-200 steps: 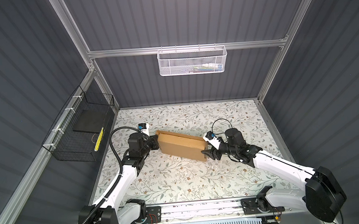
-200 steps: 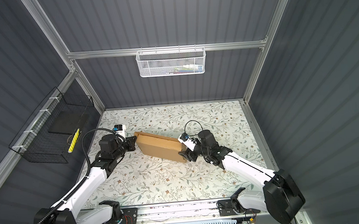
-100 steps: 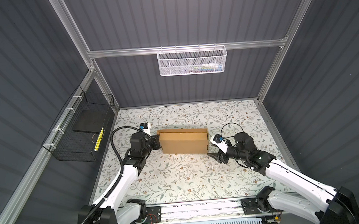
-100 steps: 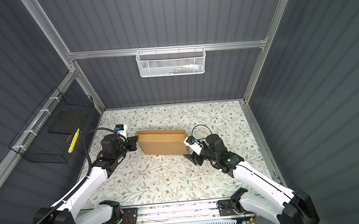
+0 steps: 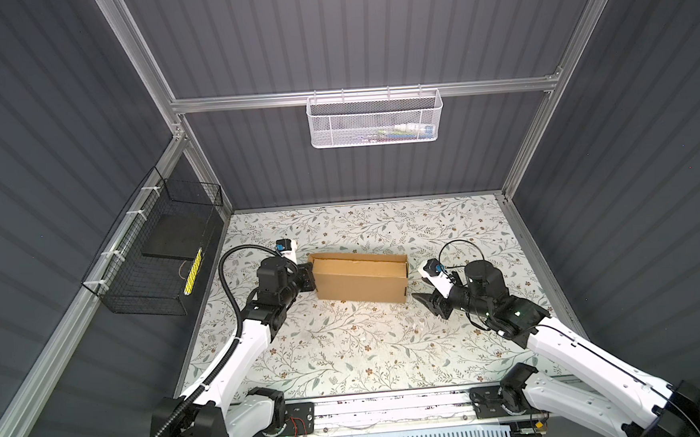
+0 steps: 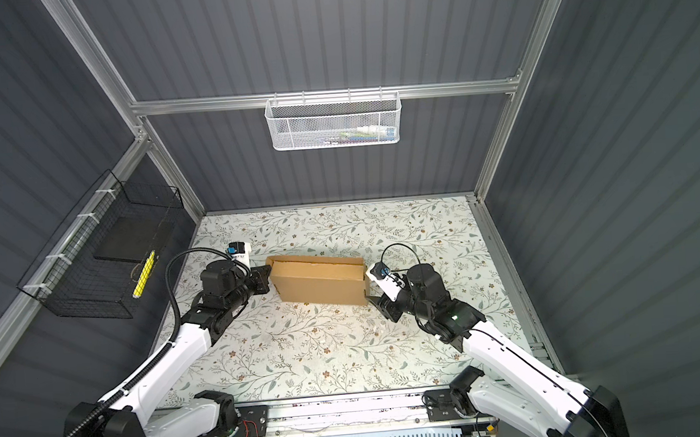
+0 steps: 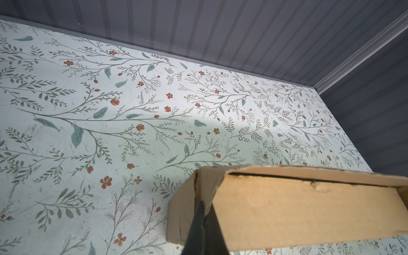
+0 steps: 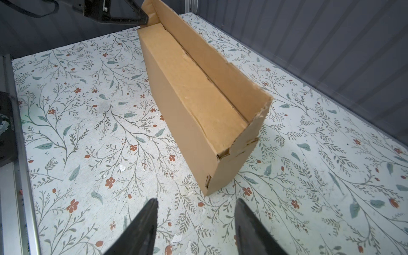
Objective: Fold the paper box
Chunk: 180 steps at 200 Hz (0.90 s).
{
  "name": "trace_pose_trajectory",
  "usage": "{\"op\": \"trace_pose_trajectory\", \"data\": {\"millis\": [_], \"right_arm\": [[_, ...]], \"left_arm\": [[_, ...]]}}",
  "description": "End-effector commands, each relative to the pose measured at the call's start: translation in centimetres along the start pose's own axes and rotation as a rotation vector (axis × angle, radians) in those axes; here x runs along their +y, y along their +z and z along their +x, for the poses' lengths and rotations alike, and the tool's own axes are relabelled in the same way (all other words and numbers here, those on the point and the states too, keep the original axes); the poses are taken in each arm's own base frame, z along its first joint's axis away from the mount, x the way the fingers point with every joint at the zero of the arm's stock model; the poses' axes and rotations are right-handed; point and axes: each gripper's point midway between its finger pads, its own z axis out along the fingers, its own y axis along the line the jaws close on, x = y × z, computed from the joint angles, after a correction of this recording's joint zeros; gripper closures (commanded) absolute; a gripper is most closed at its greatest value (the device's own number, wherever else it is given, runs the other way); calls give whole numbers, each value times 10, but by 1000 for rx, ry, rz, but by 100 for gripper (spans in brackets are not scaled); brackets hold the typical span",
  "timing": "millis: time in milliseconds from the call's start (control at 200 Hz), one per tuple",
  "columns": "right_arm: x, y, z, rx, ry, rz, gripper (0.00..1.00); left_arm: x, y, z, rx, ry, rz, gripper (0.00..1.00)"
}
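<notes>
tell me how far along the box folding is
Done: the plain brown corrugated cardboard box stands formed, walls up, on the floral table.
In hand: the left gripper pinches one end wall; the right gripper is open, clear of the other end.
Left: the rear flap rises above the top, untucked.

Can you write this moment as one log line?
paper box: on table, back flap upright | left gripper: shut on its end | right gripper: open, not touching
</notes>
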Motion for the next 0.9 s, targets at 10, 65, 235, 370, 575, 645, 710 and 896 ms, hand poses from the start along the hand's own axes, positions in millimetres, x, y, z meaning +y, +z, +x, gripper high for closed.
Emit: {"op": "trace_pose_trajectory", "data": {"millis": [10, 65, 235, 370, 575, 645, 710, 896], "right_arm": [[-14, -10, -24, 12, 118, 71, 46], [-22, -14, -29, 29, 171, 114, 48], [-41, -16, -40, 92, 337, 209, 58], [-37, -7, -48, 116, 401, 181, 67], [-27, 4, -44, 167, 463, 146, 71], [-23, 7, -42, 175, 476, 131, 71], [-23, 9, -40, 185, 491, 133, 72], [-19, 21, -41, 179, 530, 106, 74]], "left_arm": [[10, 2, 26, 103, -23, -51, 100], [9, 2, 26, 103, -21, -50, 100], [7, 1, 26, 101, -21, -46, 100], [7, 2, 27, 106, -18, -46, 100], [6, 2, 26, 102, -16, -51, 100], [6, 1, 26, 101, -15, -53, 100], [6, 1, 27, 103, -14, -50, 100], [6, 2, 30, 106, -15, -47, 100]]}}
